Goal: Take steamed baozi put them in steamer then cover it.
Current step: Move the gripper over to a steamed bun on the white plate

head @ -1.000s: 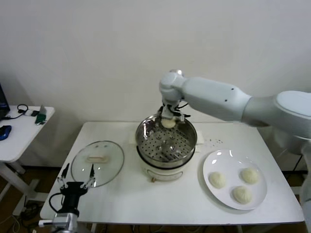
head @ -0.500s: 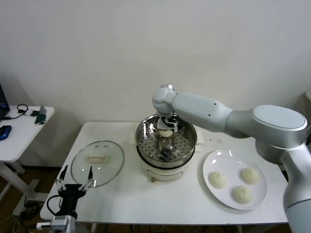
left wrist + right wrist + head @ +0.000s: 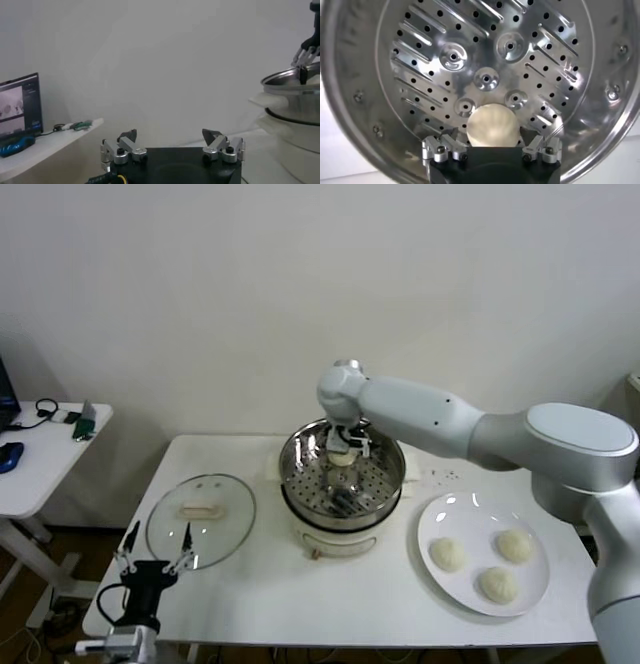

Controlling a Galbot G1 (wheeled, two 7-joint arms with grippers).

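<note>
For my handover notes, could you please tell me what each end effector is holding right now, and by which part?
The right end effector is open and holds nothing, over the steamer. The left end effector is open and holds nothing.

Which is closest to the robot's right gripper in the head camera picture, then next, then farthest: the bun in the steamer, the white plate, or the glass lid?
1. The bun, under the right gripper in the steamer.
2. The white plate, on the table's right side.
3. The glass lid, on the table's left side, slightly farther.
</note>
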